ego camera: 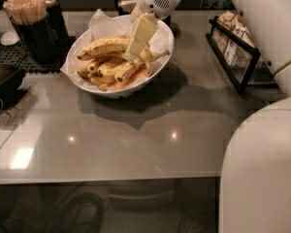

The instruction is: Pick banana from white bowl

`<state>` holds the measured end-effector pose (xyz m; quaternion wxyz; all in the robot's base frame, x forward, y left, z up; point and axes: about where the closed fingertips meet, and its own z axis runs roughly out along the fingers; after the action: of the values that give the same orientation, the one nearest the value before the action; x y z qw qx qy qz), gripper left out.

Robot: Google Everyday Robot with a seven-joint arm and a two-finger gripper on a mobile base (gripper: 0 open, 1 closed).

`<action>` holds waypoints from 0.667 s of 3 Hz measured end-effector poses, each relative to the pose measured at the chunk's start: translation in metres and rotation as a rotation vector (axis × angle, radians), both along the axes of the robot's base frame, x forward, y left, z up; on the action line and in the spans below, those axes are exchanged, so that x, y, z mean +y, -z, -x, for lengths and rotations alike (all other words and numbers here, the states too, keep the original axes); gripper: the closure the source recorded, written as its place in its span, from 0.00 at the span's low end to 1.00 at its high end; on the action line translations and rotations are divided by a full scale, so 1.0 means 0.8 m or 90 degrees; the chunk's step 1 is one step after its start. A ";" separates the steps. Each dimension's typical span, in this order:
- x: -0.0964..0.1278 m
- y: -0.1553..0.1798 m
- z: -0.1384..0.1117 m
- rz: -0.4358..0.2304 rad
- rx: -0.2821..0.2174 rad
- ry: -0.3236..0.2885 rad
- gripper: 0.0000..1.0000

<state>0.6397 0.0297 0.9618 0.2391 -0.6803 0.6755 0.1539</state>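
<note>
The white bowl (pixel 157 69), lined with crinkled white paper, stands at the back middle of the grey table. It holds several bananas. The banana (pixel 104 46), long, curved and brown-speckled, lies on top along the far left side of the pile. Shorter bananas (pixel 109 67) lie below it. My gripper (pixel 135 52) reaches down from the top of the view into the bowl. Its cream tip is at the right end of the banana, among the stems in the middle of the pile. Whether it touches the banana is hidden.
A black holder of wooden sticks (pixel 26 8) stands left of the bowl on a black mat. A dark object (pixel 2 81) sits at the left edge. A black wire rack (pixel 233 47) with packets stands at right. My white body (pixel 262 169) fills the lower right.
</note>
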 end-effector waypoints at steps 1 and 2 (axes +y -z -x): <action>0.000 0.000 0.000 0.000 0.000 0.000 0.42; 0.000 0.000 0.000 0.000 0.000 0.000 0.65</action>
<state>0.6397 0.0297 0.9618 0.2391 -0.6803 0.6755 0.1539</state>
